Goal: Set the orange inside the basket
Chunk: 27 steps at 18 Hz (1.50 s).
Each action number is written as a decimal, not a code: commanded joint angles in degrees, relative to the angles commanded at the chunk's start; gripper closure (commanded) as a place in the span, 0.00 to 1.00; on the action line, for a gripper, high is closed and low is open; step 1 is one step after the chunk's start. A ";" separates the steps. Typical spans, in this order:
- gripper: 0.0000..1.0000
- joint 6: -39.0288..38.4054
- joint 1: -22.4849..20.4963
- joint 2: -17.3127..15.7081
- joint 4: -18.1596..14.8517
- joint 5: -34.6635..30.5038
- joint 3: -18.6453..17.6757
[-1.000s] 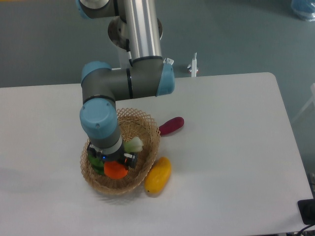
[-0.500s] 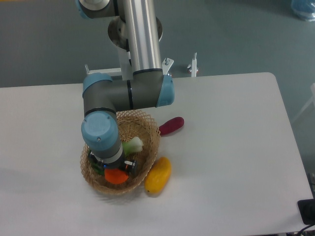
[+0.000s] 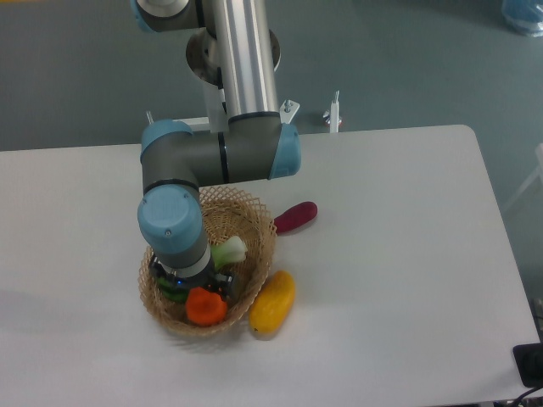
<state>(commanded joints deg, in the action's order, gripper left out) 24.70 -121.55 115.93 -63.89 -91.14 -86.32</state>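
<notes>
The orange [image 3: 206, 307] lies inside the tan wicker basket [image 3: 261, 227], near its front rim. My gripper [image 3: 194, 286] points straight down into the basket just behind and above the orange, mostly hidden under the blue wrist. Its dark fingers stand apart on either side, and the orange sits free below them, so it looks open. A pale green-white vegetable [image 3: 229, 251] and a dark green item [image 3: 172, 292] also lie in the basket.
An elongated yellow fruit [image 3: 272, 302] lies on the white table against the basket's right front rim. A purple oblong vegetable [image 3: 295, 217] lies to the basket's right rear. The arm's links hang over the basket's back half.
The orange has gone down and forward into the basket and now shows more fully. The wrist has stayed at about the same height.
</notes>
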 joint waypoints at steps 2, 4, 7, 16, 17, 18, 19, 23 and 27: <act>0.00 0.00 -1.23 -0.88 -0.79 -0.17 1.50; 0.00 1.05 -3.51 -1.23 -2.28 0.00 3.60; 0.00 6.14 -6.06 -1.84 -4.13 0.00 5.63; 0.00 26.42 -16.77 -4.48 -5.28 -0.09 6.69; 0.00 28.20 -18.36 -4.66 -5.28 -0.17 6.51; 0.00 29.00 -19.24 -4.75 -5.19 -0.09 6.34; 0.00 29.61 -19.95 -5.27 -5.28 0.00 6.16; 0.00 30.15 -21.36 -5.45 -5.28 -0.09 5.46; 0.00 31.11 -22.68 -5.63 -5.28 0.18 4.93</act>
<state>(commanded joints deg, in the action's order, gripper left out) 55.81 -144.23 110.30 -69.17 -90.97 -81.39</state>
